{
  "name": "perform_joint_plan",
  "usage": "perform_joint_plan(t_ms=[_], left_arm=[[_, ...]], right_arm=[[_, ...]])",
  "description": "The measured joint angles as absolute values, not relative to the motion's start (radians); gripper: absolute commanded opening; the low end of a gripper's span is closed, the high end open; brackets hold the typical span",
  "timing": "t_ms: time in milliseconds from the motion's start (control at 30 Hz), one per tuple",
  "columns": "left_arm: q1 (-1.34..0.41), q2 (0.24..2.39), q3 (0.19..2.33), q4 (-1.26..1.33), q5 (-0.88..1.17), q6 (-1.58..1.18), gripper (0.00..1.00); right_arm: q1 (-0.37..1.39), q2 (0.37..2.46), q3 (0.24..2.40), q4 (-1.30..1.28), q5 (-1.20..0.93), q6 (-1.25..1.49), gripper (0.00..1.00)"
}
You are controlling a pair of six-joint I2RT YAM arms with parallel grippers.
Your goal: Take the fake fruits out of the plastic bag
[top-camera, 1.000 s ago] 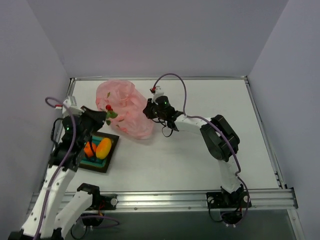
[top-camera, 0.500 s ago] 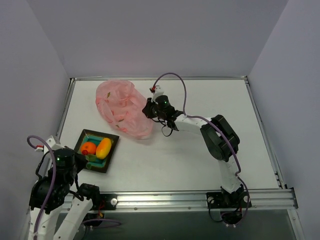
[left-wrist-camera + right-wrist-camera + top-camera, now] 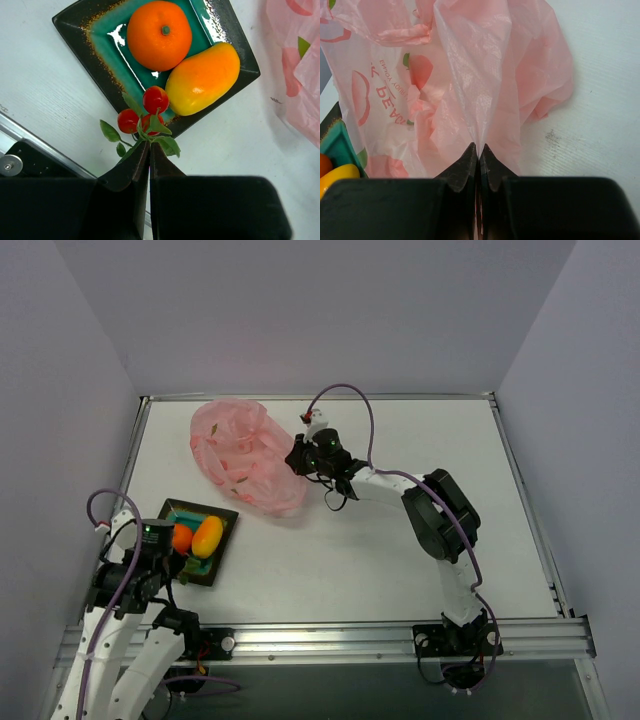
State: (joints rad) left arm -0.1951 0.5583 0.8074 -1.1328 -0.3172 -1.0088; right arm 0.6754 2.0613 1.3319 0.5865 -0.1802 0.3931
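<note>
The left fingers [image 3: 149,148] are pressed together on the green stem of the red piece [image 3: 145,114], holding it over one corner of the dark tray [image 3: 72,22]. On the teal inside, the round orange fruit [image 3: 159,35] and the oval yellow-orange fruit [image 3: 202,77] lie touching. The tray sits near the left edge of the bench [image 3: 340,560], and the right half of the bench is open. The right fingers [image 3: 479,151] pinch a fold of the pink plastic bag [image 3: 470,75] on its right side. Only the left wrist view shows the grip on the stem; from above it is too small to tell.
</note>
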Motion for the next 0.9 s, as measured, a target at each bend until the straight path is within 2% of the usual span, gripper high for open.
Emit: perform_joint_plan(t_ms=[300,800,900], left_arm=[[-0.195,0.590,0.609,-0.960,-0.293,-1.010,0.02],[-0.195,0.631,0.529,-0.809,-0.284,-1.003,0.02],[-0.195,0.633,0.529,-0.789,-0.284,-1.000,0.14]], right_arm=[[0.675,2.061,1.332,0.587,-0.192,0.390,0.00],[0.675,2.061,1.332,0.587,-0.199,0.390,0.00],[0.675,2.061,1.332,0.587,-0.199,0.389,0.00]])
